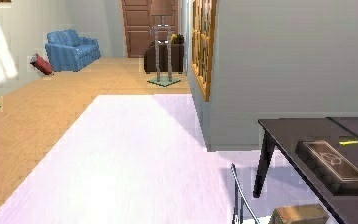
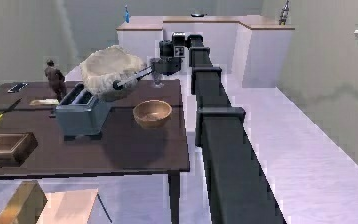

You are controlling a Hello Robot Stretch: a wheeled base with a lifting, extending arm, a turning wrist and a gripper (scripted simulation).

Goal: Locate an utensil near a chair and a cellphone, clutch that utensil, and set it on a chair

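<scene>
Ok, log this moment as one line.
arm: extended over dark rectangular table | claw: near pale crumpled lump, load cannot be told | nearby: grey-blue toaster, round wooden bowl

Logged in arm side view, on dark tabletop (image 2: 127, 152): grey toaster (image 2: 79, 112) with wooden bowl (image 2: 152, 113) just beside it toward the view's right, small dark figurine (image 2: 54, 78) upright behind, flat dark box (image 2: 7, 148) near the left edge. Noted at back: pale counter (image 2: 227, 40) carrying a blue bottle (image 2: 126, 15). Recorded in forward view: blue sofa (image 1: 71, 48) by far wall, brown door (image 1: 137, 25), metal-and-glass stand (image 1: 162, 62) in front of it.
</scene>
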